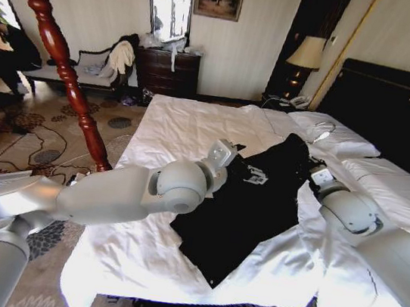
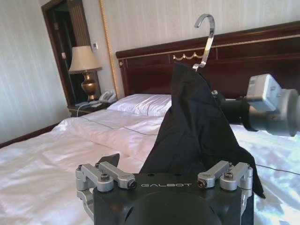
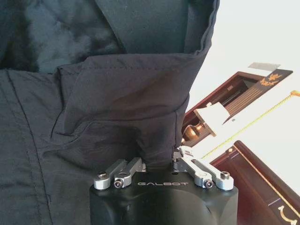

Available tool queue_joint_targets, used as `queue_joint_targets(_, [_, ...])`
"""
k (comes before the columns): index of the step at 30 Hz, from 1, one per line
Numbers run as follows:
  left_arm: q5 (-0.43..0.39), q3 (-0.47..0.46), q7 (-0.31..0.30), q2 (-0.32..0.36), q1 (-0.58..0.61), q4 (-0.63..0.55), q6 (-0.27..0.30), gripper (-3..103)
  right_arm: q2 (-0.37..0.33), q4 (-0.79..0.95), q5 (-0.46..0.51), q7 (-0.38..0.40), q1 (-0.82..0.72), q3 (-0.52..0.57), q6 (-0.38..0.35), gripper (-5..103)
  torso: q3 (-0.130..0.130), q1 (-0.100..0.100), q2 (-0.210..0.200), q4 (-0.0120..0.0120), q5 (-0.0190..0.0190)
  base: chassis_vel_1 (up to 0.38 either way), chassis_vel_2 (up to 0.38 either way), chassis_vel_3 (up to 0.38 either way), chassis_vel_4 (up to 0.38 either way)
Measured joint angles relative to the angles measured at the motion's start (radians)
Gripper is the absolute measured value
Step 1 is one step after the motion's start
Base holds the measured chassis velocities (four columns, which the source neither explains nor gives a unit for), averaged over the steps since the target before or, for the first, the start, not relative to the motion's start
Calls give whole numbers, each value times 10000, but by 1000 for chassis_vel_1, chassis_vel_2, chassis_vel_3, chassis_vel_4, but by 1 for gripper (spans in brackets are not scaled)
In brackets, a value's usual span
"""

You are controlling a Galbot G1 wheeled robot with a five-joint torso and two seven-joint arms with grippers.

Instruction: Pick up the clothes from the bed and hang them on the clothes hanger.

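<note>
- Bedroom w/ patterned carpet; wide white-sheeted bed (image 1: 194,125) w/ dark headboard, lamp (image 2: 85,65) + phone on the nightstand, reddish wooden coat stand (image 1: 53,40) off to the robot's left.
- Clothes (image 1: 259,199): black, limp, thin fabric, white print on the chest. Lower part lies flat across the sheet; collar end is lifted off the bed, tented up, w/ the silver hook of the clothes hanger (image 2: 206,40) sticking out of the neck opening.
- Handling, my read: light, floppy, no shape of its own, fairly slick weave, so it'll sag + slide off a hanger shoulder. Best holds = collar or shoulder seam where cloth is doubled.
- Right gripper (image 3: 161,157): at the collar end, fingers pinched on a fold of the clothes just below the turned collar.
- Left gripper (image 2: 164,176): over the mid-bed, facing the raised cloth, fingers spread apart, nothing between them; black fabric just beyond the tips, contact unclear.
</note>
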Motion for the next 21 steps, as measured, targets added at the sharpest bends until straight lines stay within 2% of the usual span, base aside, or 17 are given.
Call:
queue_joint_targets(3, [-49, 18, 12, -68, -42, 99, 51, 89, -210, 109, -513, -182, -548, 305, 257, 19, -1, 0, 0, -4, 0, 0, 0, 0, 0])
queue_joint_targets(5, [-76, 56, 14, -90, -46, 119, 74, 89, -255, 157, -599, -199, -695, 391, 293, 19, -1, -1, 0, -7, 1, 0, 0, 0, 0])
queue_joint_targets(9, [-211, 274, 13, -141, -6, 163, 110, 67, -402, 263, -973, -247, -892, 528, 542, 19, -1, 0, 0, -1, 0, 0, 0, 0, 0])
queue_joint_targets(11, [-221, 300, 13, -149, 0, 164, 110, 67, -404, 267, -1008, -248, -887, 528, 569, 19, 0, 0, 0, 0, 0, 0, 0, 0, 0])
queue_joint_targets(15, [-416, 407, 2, -179, 11, 101, 128, 44, -448, 341, -1098, -246, -854, 534, 661, 19, -1, -1, 0, -4, 1, 0, 0, 0, 0])
queue_joint_targets(16, [-416, 407, 2, -179, 11, 101, 128, 44, -448, 341, -1098, -246, -854, 534, 661, 19, -1, -1, 0, -4, 1, 0, 0, 0, 0])
queue_joint_targets(17, [-427, 425, -15, -177, 12, 87, 136, 39, -457, 364, -1106, -244, -854, 542, 665, 19, -1, 0, 0, -3, 0, 0, 0, 0, 0])
queue_joint_targets(18, [-432, 445, -41, -168, 17, 81, 149, 39, -459, 387, -1111, -241, -853, 547, 665, 19, -1, -1, 0, -3, 0, 0, 0, 0, 0])
queue_joint_targets(20, [-431, 474, -69, -153, 28, 87, 170, 28, -459, 428, -1115, -236, -850, 547, 665, 19, -1, -1, 0, -2, 0, 0, 0, 0, 0])
queue_joint_targets(21, [-431, 474, -69, -153, 28, 87, 170, 28, -459, 428, -1115, -236, -850, 547, 665, 19, -1, -1, 0, -2, 0, 0, 0, 0, 0])
